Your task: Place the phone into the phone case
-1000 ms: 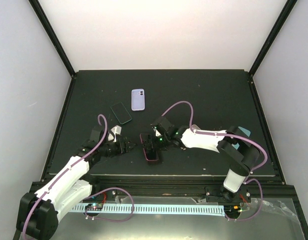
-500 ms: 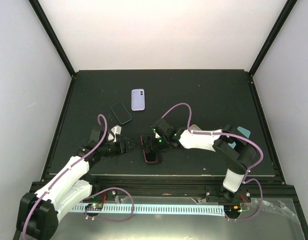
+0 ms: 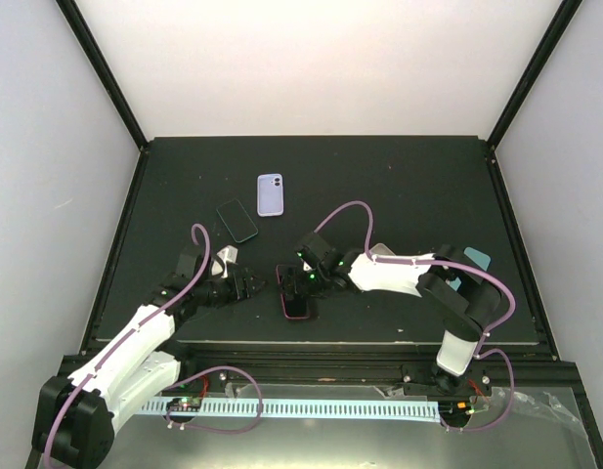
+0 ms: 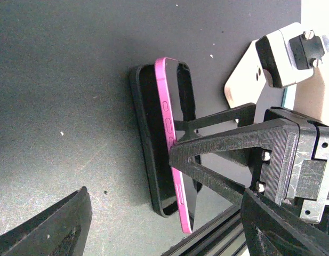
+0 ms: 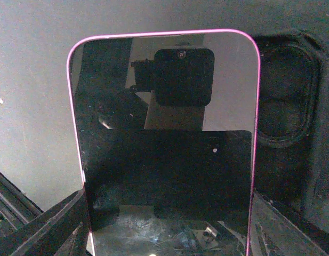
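A pink-rimmed phone [image 3: 294, 298] with a dark glossy screen [image 5: 164, 133] is held across its width by my right gripper [image 3: 301, 281], which is shut on it. The phone tilts on its long edge [image 4: 172, 138] over the black phone case [image 4: 151, 144], which lies flat on the mat. The case's camera opening [image 5: 287, 106] shows just right of the phone. My left gripper [image 3: 254, 286] stands open a little left of the case, its fingers [image 4: 52, 226] empty and apart from it.
A lilac case [image 3: 270, 193] and a dark phone-shaped slab [image 3: 236, 220] lie farther back. A pale case [image 4: 244, 85] lies right of the phone, and a teal item [image 3: 477, 259] sits by the right arm. The table's front rail [image 3: 360, 344] runs close by.
My right gripper has shifted slightly left and tipped the phone closer over the black case. The left arm has stayed almost still.
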`<state>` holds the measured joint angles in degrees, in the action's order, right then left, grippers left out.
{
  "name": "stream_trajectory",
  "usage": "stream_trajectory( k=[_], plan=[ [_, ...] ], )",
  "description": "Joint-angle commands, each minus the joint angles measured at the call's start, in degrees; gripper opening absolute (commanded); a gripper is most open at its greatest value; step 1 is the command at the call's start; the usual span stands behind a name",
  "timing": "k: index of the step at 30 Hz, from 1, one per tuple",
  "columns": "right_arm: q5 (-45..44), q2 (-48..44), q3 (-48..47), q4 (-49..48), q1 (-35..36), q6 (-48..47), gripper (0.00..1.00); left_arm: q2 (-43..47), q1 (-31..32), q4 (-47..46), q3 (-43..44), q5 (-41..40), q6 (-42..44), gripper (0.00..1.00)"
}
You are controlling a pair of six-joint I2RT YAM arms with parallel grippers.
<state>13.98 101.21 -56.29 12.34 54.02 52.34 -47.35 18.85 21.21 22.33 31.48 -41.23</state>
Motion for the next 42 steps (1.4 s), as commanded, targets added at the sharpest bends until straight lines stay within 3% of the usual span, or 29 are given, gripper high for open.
stream_trajectory(
  k=[1,9,20,30,36,42],
  plan=[
    [-0.78,-0.73,-0.57,3.74,0.47,0.31,0.64,0.29,-0.31,1.54,1.85,-0.53,0.04,0.78],
    [-0.95,-0.4,-0.47,4.54,0.81,1.4,0.66,0.04,-0.31,1.0,1.75,-0.45,-0.54,0.78],
    [-0.93,-3.21,-0.31,4.54,0.82,0.25,0.8,0.11,-0.13,0.14,0.79,0.16,-1.23,0.77],
    [-0.98,-5.71,1.12,4.15,0.52,-2.62,0.83,-2.74,1.65,-2.96,0.39,0.05,-3.39,0.76],
    [-4.41,-8.9,4.92,3.2,-2.24,-7.55,0.73,-5.51,4.99,-8.0,-0.58,-0.92,-6.61,0.66],
    [0.02,-9.34,9.04,-1.5,-3.83,-10.42,0.56,-9.53,8.92,-12.51,-0.97,-2.71,-9.81,0.62]
  ],
)
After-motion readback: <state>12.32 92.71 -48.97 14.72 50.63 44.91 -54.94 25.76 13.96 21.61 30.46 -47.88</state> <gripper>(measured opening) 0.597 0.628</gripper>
